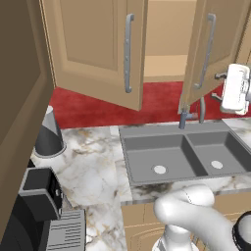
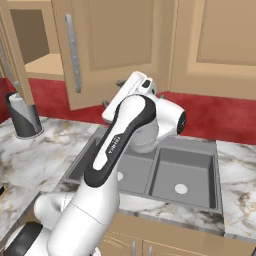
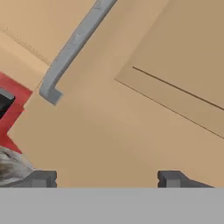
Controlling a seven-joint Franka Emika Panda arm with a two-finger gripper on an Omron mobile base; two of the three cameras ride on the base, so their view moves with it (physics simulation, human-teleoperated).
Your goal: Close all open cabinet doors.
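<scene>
- I saw two cabinet doors hanging open above the sink, both light-tan wood with a recessed rectangular panel and a long vertical silver bar handle.
- The left door (image 1: 95, 46) stood swung out towards me, well to the left of the jaws, its handle near its right edge.
- The right door (image 1: 212, 49) was ajar too, its lower part just ahead of the jaws; in the hand view its face (image 3: 131, 127) sat close in front of the spread fingertips.
- Its handle (image 3: 72, 48) ran slantwise above the left fingertip, and the panel's edge lay above the right one.
- Between the two doors the cabinet's inside showed.
</scene>
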